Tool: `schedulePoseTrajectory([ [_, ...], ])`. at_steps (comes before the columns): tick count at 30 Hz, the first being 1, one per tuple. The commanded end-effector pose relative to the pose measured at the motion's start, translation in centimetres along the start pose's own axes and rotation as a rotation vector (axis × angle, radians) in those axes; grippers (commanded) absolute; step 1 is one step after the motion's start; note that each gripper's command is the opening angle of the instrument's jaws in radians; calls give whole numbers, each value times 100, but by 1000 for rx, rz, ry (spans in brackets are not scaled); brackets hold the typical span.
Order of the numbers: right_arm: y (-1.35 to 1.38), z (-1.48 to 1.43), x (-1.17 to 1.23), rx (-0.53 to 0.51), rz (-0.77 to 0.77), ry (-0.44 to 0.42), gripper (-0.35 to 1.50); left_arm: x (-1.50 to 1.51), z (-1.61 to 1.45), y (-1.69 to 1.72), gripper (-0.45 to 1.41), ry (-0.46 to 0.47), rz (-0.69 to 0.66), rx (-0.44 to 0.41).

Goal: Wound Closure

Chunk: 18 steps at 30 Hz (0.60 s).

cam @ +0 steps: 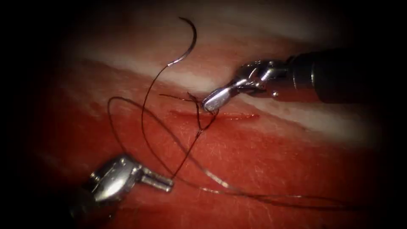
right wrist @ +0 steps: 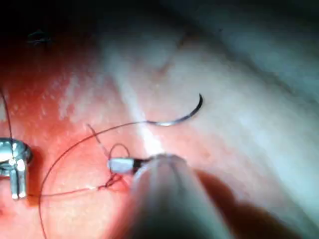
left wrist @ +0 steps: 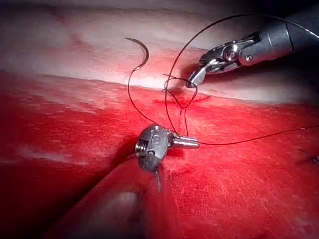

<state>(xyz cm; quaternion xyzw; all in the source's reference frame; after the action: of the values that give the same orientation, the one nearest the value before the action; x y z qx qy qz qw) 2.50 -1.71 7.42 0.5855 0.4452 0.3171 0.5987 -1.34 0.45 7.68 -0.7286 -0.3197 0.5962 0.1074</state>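
Needle point(cam: 188, 40) lay free on tissue point(cam: 263, 161), above cut point(cam: 220, 115). Left tool point(cam: 163, 181) fingers shut on thread point(cam: 146, 140); right tool point(cam: 212, 104) pinched thread at knot. One stitch in; rest open, I'd judge.

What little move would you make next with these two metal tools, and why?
Probably ease the left tool away from the right tool, to snug the loose knot. Each seems shut on thread, which hangs in slack loops over the cut. The needle lies free on the tissue, held by neither.
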Motion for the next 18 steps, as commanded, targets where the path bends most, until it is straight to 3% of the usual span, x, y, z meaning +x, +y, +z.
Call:
schedulePoseTrajectory([
  [1,2,12,3,7,-4,4,-35,-5,4,-3,-45,1,0,-3],
  [7,5,9,5,-39,66,39,-35,0,3,9,-45,1,0,-14],
  [15,63,-13,28,-272,172,57,-35,-16,-1,34,-45,-12,-9,-27],
  [18,70,-12,32,-311,191,55,-35,-18,-1,40,-45,-14,-6,-33],
])
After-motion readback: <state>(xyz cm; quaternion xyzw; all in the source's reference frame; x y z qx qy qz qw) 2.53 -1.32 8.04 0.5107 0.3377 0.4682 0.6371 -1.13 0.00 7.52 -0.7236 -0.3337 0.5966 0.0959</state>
